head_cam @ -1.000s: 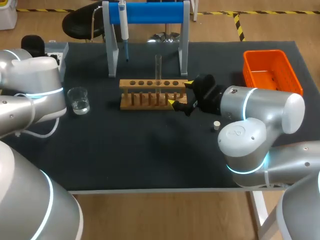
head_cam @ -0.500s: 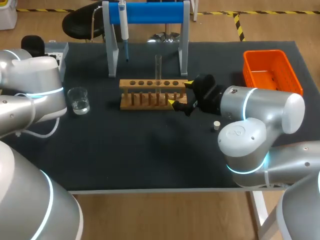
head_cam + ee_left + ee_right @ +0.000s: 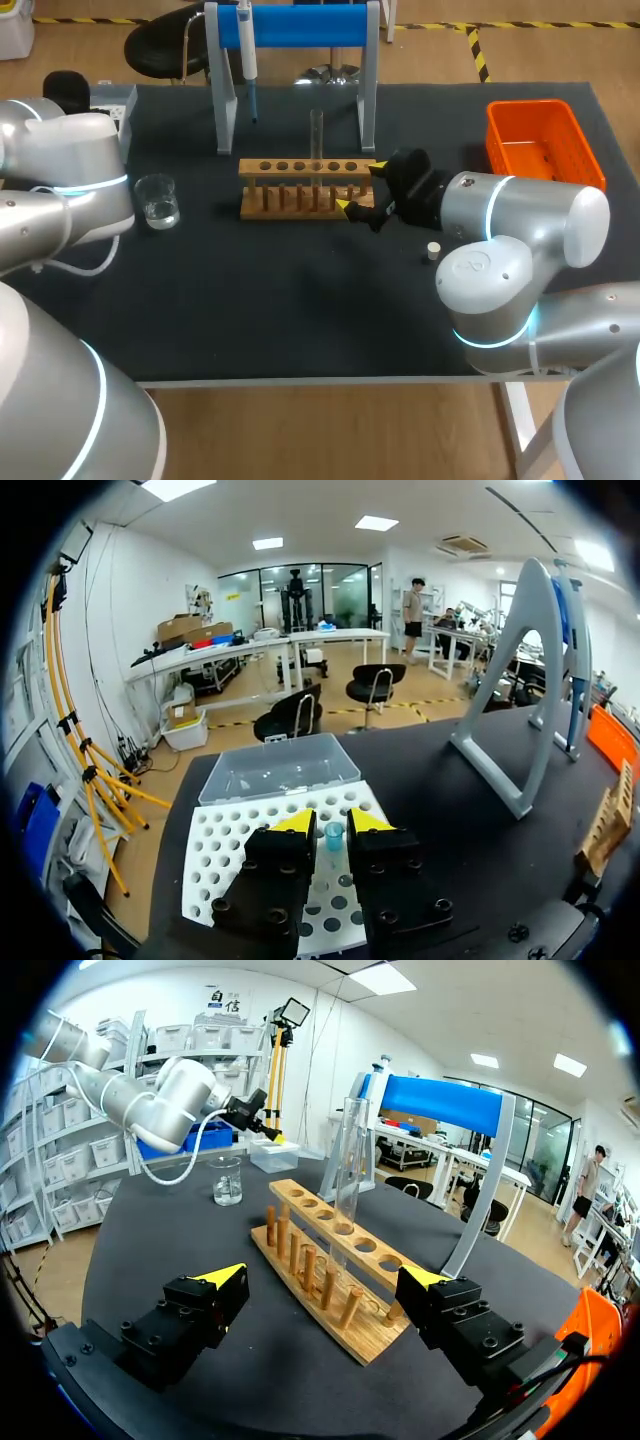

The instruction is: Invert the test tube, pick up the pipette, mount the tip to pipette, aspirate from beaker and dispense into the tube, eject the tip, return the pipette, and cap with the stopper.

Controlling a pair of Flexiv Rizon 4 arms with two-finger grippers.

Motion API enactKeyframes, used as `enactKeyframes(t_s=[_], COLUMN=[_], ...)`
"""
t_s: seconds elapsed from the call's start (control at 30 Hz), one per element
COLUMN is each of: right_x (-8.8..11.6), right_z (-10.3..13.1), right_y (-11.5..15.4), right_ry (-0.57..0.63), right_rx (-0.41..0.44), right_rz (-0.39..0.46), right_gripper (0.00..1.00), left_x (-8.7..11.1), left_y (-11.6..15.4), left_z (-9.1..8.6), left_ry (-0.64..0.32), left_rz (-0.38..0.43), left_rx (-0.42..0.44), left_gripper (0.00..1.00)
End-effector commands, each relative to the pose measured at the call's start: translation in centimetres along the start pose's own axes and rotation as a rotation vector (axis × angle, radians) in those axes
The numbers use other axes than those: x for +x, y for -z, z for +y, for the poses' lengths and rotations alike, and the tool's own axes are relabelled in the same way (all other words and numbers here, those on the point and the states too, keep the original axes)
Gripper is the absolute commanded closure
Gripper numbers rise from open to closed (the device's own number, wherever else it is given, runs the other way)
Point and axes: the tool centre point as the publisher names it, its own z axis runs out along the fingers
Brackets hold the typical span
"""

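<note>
In the left wrist view my left gripper (image 3: pixel 333 822) hangs over the white tip rack (image 3: pixel 250 850). A blue pipette tip (image 3: pixel 334 835) stands between its yellow fingers, which are close together with a thin gap on each side. The glass test tube (image 3: pixel 317 135) stands upright in the wooden rack (image 3: pixel 300 188). My right gripper (image 3: pixel 360 188) is wide open around the rack's right end, also seen as the gripper (image 3: pixel 325 1280) before the rack (image 3: pixel 320 1260) and tube (image 3: pixel 346 1185). The pipette (image 3: pixel 247 50) hangs on the blue stand (image 3: pixel 300 25). The beaker (image 3: pixel 157 200) holds water. The stopper (image 3: pixel 433 251) lies by my right arm.
An orange bin (image 3: pixel 540 140) sits at the table's right rear. The tip box (image 3: pixel 118 103) is at the left rear corner, its clear lid (image 3: pixel 280 768) beyond the rack of holes. The stand's grey legs (image 3: pixel 525 690) rise beside my left gripper.
</note>
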Motion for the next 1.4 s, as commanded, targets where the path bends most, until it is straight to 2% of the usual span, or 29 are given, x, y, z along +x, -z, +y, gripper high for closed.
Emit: enactKeyframes(t_s=[0.03, 0.27, 0.33, 1.4], right_x=[0.0, 0.0, 0.0, 0.0], right_z=[0.0, 0.0, 0.0, 0.0], right_y=[0.0, 0.0, 0.0, 0.0], right_ry=[0.0, 0.0, 0.0, 0.0], right_rx=[0.001, 0.001, 0.001, 0.001], right_rz=[0.001, 0.001, 0.001, 0.001], right_gripper=[0.0, 0.0, 0.0, 0.0], left_x=[0.0, 0.1, 0.2, 0.2], left_y=[-0.3, -0.4, -0.4, 0.8], left_z=[0.0, 0.0, 0.0, -1.6], left_ry=[-0.002, -0.008, -0.008, -0.038], left_rz=[-0.003, -0.002, -0.003, -0.036], left_rx=[0.0, -0.003, -0.003, 0.009], left_gripper=[0.84, 0.94, 1.0, 1.0])
